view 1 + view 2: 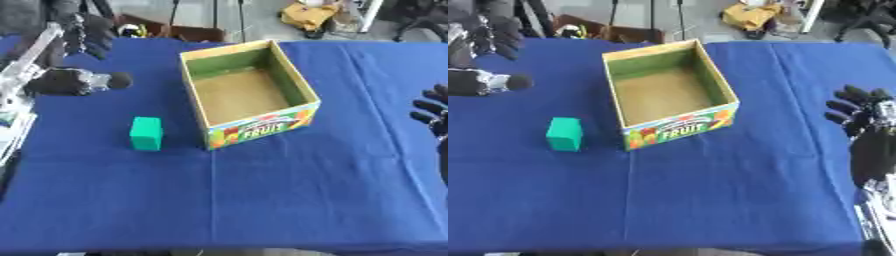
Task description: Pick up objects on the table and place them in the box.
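Note:
A green block lies on the blue tablecloth, just left of the open cardboard box with the FRUIT label on its front. Only bare cardboard shows inside the box. My left hand hangs at the far left corner above the cloth, fingers drooping and relaxed, holding nothing, well behind the block. My right hand rests at the right edge with fingers up and straight, empty, some way right of the box.
A dark cylinder with a rounded end sits at the left, between my left arm and the block; it is a finger of my left hand. Bags and stands lie on the floor beyond the blue table.

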